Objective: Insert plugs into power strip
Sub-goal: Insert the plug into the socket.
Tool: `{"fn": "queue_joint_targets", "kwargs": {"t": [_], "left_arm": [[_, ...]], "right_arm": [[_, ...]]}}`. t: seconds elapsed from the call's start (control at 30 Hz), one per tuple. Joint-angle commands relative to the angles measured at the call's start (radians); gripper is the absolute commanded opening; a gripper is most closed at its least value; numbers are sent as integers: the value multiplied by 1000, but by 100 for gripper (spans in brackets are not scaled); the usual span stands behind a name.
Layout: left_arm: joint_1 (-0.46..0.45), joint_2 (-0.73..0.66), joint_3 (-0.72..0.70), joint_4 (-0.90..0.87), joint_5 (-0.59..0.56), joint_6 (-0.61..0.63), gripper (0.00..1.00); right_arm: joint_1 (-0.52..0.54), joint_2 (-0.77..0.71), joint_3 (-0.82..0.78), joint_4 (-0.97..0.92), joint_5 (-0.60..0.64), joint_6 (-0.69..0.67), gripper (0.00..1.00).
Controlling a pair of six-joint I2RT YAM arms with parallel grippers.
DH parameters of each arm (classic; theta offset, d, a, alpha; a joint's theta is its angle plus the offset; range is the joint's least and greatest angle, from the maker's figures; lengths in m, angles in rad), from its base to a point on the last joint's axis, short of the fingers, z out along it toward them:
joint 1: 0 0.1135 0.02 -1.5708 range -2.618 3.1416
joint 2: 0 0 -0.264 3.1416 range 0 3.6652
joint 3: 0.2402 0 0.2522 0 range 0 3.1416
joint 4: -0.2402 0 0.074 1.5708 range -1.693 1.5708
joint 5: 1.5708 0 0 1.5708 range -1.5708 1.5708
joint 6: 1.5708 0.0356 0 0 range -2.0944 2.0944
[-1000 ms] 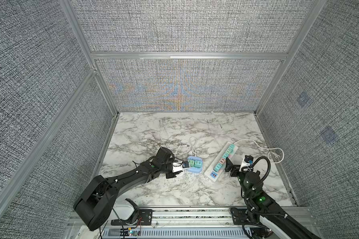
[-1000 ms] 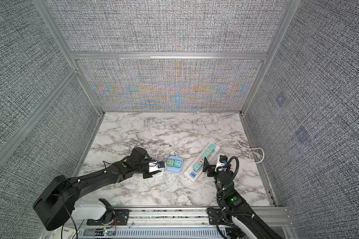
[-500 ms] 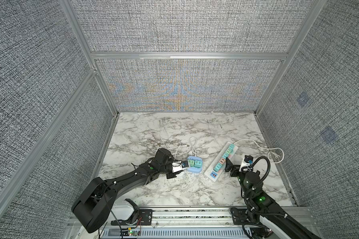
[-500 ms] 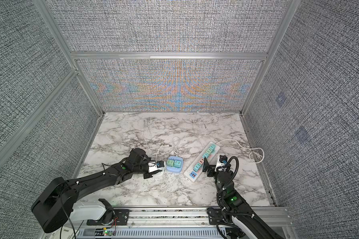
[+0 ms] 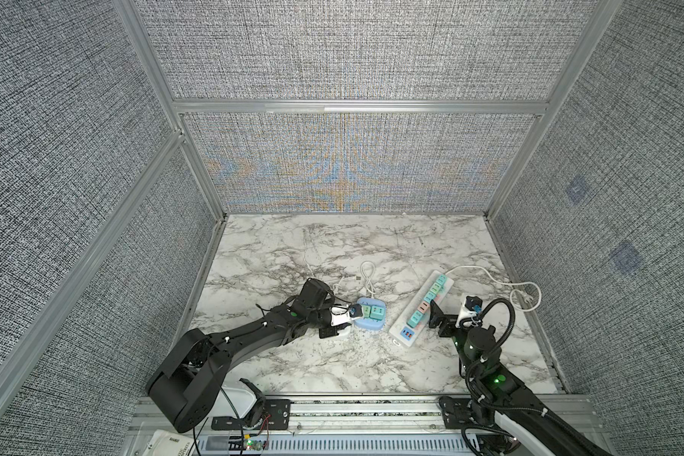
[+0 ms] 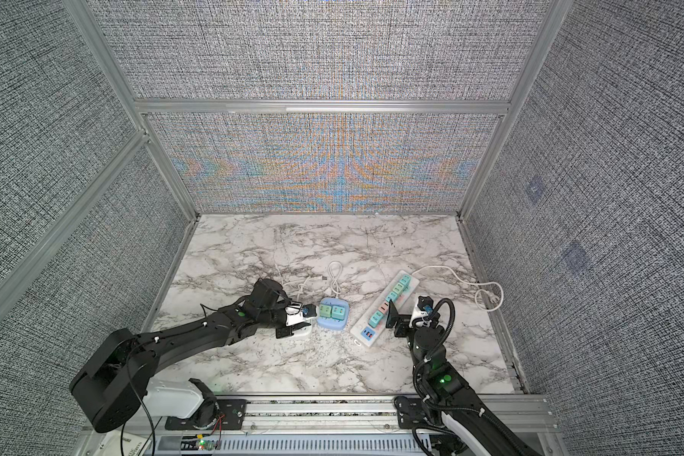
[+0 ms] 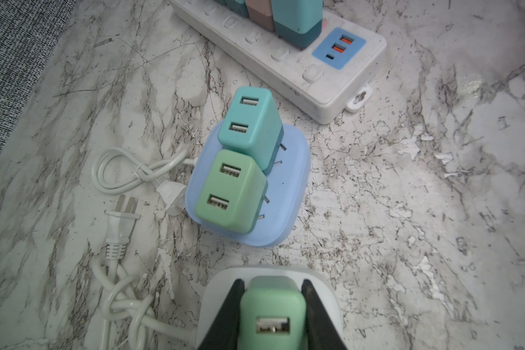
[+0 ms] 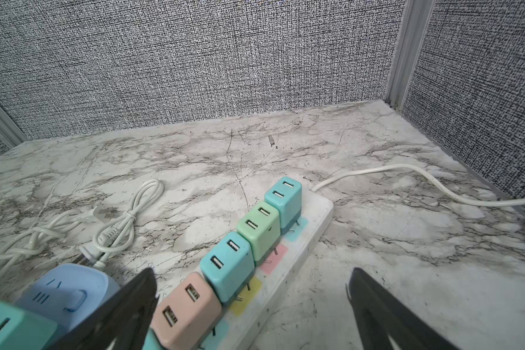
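My left gripper is shut on a mint green plug, which sits over a small white socket block; whether the plug is seated in it I cannot tell. In both top views this gripper is just left of a blue socket block carrying a teal plug and a green plug. The long white power strip holds a row of several plugs, one of them pink. My right gripper stands open beside the strip's middle, holding nothing.
White cords lie coiled behind the blue block. The strip's cord loops towards the right wall. The strip's USB panel is at its near end. Grey fabric walls close in three sides of the marble table.
The left arm has shifted very slightly, its gripper still shut on the green plug at the white block. The right arm has not moved.
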Motion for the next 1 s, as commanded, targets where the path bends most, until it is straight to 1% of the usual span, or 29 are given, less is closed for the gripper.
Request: {"fn": "queue_joint_targets", "kwargs": {"t": [0.0,0.27,0.53,0.77,0.97], "left_arm": [[0,-5,0,-53,14,5,0],[1,-9,-8,-53,33,14,0],[1,-17,-6,-71,9,6,0],[1,-40,-18,-73,13,4,0],[1,-7,-6,-75,11,4,0]], "right_arm": [[-1,1,12,35,1,4,100],[-1,1,12,36,1,4,100],[-1,2,12,35,2,4,99],[-1,1,12,36,1,5,99],[-1,1,12,36,-1,5,100]]}}
